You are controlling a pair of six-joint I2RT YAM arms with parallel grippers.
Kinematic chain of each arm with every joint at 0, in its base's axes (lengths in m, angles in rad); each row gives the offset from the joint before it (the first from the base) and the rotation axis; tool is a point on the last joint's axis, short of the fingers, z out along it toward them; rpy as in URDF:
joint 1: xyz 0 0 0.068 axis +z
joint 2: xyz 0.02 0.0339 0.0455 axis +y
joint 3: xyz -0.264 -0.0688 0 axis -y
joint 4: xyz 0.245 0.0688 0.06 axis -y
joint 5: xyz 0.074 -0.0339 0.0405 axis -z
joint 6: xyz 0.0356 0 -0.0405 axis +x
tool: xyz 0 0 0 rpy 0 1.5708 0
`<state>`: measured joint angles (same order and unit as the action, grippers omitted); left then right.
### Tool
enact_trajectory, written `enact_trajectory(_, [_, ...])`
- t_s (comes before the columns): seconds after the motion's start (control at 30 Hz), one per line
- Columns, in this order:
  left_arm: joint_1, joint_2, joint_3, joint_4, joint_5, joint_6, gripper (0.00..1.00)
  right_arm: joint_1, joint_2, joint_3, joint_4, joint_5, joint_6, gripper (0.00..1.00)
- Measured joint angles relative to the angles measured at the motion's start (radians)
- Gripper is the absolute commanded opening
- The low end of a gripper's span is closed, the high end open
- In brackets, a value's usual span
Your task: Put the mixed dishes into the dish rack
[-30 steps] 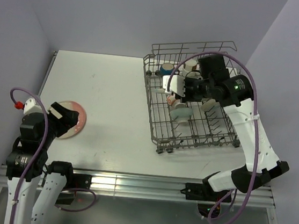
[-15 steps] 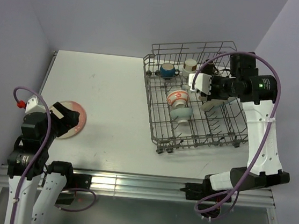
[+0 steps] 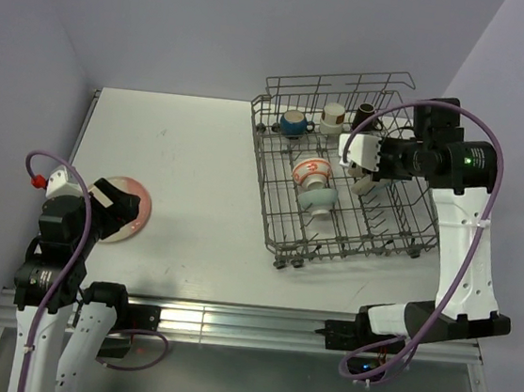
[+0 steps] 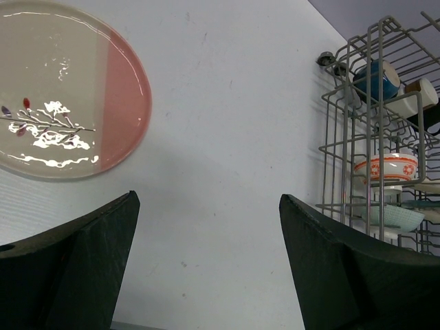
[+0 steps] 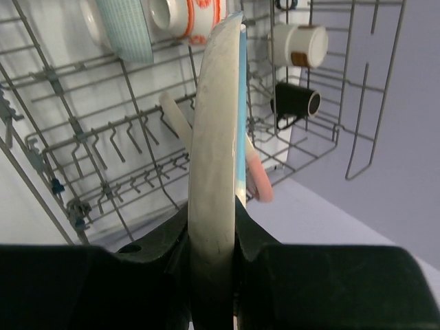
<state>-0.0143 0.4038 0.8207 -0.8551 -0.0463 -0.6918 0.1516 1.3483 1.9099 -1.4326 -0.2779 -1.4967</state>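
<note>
Right tool (image 5: 212, 227) clamping blue plate (image 5: 214, 124) edge-on, rim toward rack (image 3: 270, 206) tines, left tool (image 4: 207, 203) spread wide.

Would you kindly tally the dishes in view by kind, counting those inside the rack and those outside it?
Plates: 4 (pink plate on the table; blue plate in the right gripper; pink-rimmed plate and cream plate edge-on in the rack)
Bowls: 2 (orange bowl, teal bowl)
Mugs: 3 (blue mug, cream mug, dark mug)
Total: 9

A robot lab booth: bare lavender walls (image 3: 261, 35), white table (image 3: 200, 161), aluminium mounting rail (image 3: 238, 325).
</note>
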Motion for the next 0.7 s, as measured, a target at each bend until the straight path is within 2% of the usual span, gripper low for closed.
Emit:
enact_trajectory(0.2, [0.0, 0.0, -0.004, 0.003, 0.005, 0.0, 0.9, -0.048, -0.063, -0.044, 0.003, 0.069, -0.004, 0.0])
enact_trajectory(0.47, [0.0, 0.0, -0.013, 0.009, 0.023, 0.004, 0.9, -0.093, -0.203, -0.203, -0.005, 0.147, -0.023, 0.0])
enact_trajectory(0.7, [0.0, 0.002, -0.015, 0.019, 0.034, 0.02, 0.9, -0.094, -0.209, -0.33, -0.007, 0.197, -0.047, 0.0])
